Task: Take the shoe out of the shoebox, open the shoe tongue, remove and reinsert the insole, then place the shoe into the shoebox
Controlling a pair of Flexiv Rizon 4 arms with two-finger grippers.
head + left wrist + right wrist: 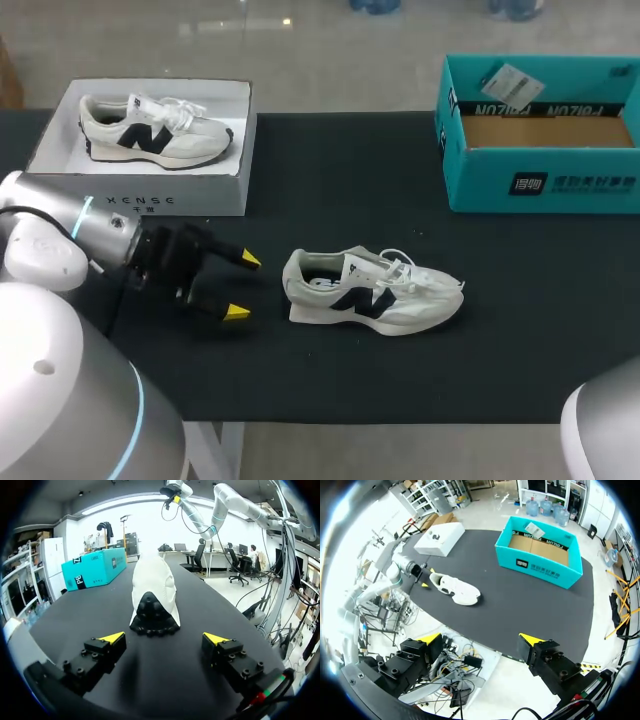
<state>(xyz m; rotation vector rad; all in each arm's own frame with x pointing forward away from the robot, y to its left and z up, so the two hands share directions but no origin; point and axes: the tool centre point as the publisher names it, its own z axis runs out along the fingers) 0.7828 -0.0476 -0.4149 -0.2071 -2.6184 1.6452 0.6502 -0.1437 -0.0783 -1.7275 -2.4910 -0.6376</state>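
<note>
- The shoe (372, 290) lies on its sole at the centre of the frame, out of any box. Its heel points left, its toe right, and the loose laces (404, 262) spill over the top.
- It is a low runner with a pale mesh and suede-like upper, a dark side emblem and a thick off-white sole. The black studded heel pad is what the left wrist view faces.
- The left fingers (236, 313) stand wide apart just left of the heel, level with it, holding nothing.
- Judged step: steady the shoe so the tongue can be lifted.
- To do it well, close on the firm heel counter, not the soft collar, and keep the sole flat on the bench (330, 170) so the shoe does not skid on the matte black cover.
- The right fingers (431, 639) are also spread and empty, high off the bench's near edge. That arm would have to come in for the tongue.
- The teal cardboard shoebox (540, 185) sits open at upper right.
- A white box (150, 198) holding a second shoe (150, 128) sits at upper left.
</note>
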